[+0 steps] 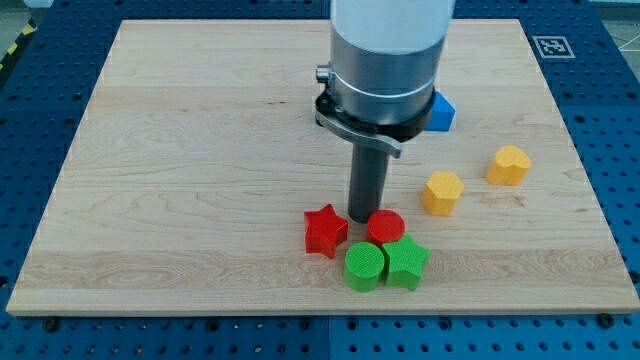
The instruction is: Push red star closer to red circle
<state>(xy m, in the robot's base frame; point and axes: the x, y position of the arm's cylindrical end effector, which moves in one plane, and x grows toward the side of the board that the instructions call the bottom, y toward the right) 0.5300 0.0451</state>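
Resting between ridged red star [325, 230] and smooth red circle [385, 226], my tip [362, 219] carries no gripper.

red star [325, 230], red circle [385, 226], two green blocks [365, 266], two yellow blocks [442, 192], blue block [441, 112]

Block count on the wooden board [180, 150]

Two red: star [325, 230], circle [385, 226]. Two green: circle [365, 266], star [406, 263]. Two yellow: hexagon [442, 192], heart [509, 165]. One blue block [442, 112] in plain view.

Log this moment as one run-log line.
my tip: between red star and red circle, at their top edge | star-circle: narrow gap | green circle, green star: just below
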